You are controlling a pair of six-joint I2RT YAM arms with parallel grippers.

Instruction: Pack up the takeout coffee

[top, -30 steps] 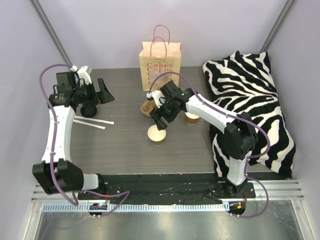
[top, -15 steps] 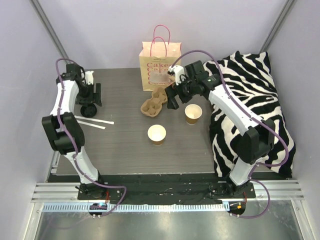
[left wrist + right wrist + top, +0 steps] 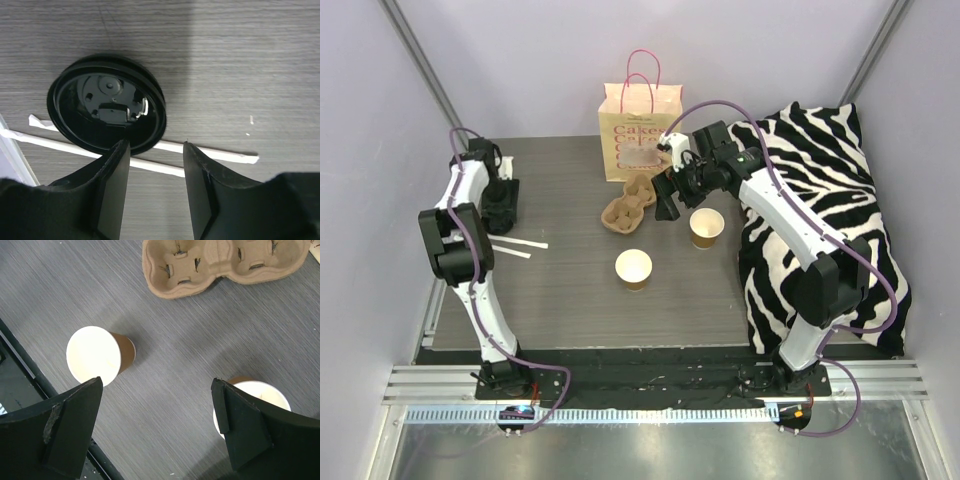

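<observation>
Two open paper coffee cups stand on the table, one near the middle and one to its right. A brown pulp cup carrier lies in front of the paper bag. My right gripper hovers open above the bare table between the two cups. At the far left, my left gripper points down beside stacked black lids. Its jaws stand partly open with nothing between them, and the left fingertip overlaps the lids' rim.
Two white wrapped straws lie just in front of the lids. A zebra-print cushion fills the right side of the table. The walls close in at the left and back.
The left arm has swung back to the far left, over the lids, and its jaws have narrowed. The right gripper rose from the middle cup toward the carrier and opened wide.
</observation>
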